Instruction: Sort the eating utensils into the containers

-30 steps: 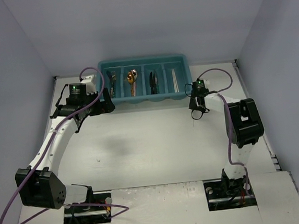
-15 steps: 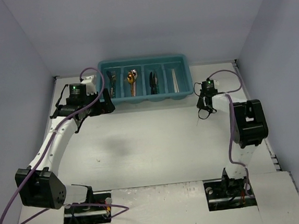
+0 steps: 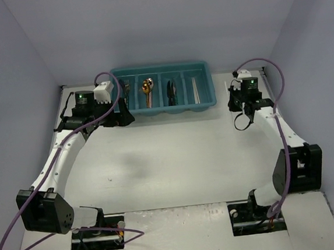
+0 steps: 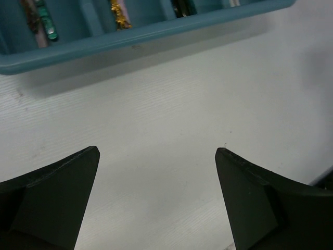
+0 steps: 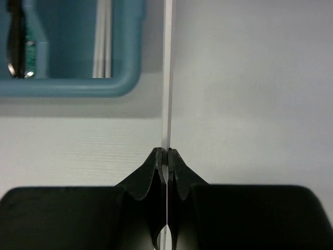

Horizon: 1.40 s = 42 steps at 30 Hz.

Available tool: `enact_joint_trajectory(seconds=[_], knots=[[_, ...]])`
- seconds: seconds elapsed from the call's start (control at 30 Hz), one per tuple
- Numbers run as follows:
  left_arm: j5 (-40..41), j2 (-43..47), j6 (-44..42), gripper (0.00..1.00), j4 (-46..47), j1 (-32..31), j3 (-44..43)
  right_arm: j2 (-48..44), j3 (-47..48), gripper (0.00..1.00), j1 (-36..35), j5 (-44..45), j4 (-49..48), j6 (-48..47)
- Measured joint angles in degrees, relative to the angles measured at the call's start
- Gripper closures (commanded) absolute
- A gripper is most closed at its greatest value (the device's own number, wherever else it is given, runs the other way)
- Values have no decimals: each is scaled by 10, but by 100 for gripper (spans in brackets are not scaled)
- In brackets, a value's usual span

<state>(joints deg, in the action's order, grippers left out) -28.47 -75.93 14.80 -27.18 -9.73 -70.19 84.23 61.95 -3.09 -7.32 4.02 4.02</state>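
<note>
Our right end effector (image 5: 165,152) pinches a thin pale stick (image 5: 167,78); we should lay it lengthwise into the rightmost compartment of the teal-blue plastic tray (image 5: 67,87). Our left end effector (image 4: 156,151) gapes empty.

Teal tray (image 3: 164,109) — smooth plastic; gold spoon (image 3: 147,87) inside it gleams metallic; pale stick (image 5: 167,78) beside it smooth — table (image 4: 171,104) matt, faintly ribbed.

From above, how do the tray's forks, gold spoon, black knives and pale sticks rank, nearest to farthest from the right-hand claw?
1. Pale sticks, teal tray's right end, nearest the right gripper holding a pale stick.
2. Black knives, next left.
3. Gold spoon, further left.
4. Forks, far left.
</note>
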Motion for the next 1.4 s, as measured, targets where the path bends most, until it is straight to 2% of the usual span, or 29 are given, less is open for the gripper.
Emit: enact_joint_trajectory(seconds=[0.17,0.33,0.57,0.67,0.83,1.03,1.27,1.4], knots=[[-112,1,-11,8,35,1,0,-70,4,100,-14,-82,7,-131],[-230,1,24,8,96,4,4,-131,-5,100,-91,-135,14,-314],[-350,1,126,8,214,4,64,-280,-133,100,-207,-194,21,-680],[-369,-2,124,8,207,-7,77,-319,-177,100,-226,-217,34,-833],[-378,-19,60,8,119,-62,66,-333,-213,100,-256,-251,57,-1043],[-368,-46,-9,8,41,-135,57,-328,-220,100,-304,-270,66,-1142],[-336,-70,-46,8,13,-179,56,-319,-220,100,-359,-270,66,-1170],[-321,-73,-58,12,7,-205,56,-311,-217,100,-371,-269,66,-1174]])
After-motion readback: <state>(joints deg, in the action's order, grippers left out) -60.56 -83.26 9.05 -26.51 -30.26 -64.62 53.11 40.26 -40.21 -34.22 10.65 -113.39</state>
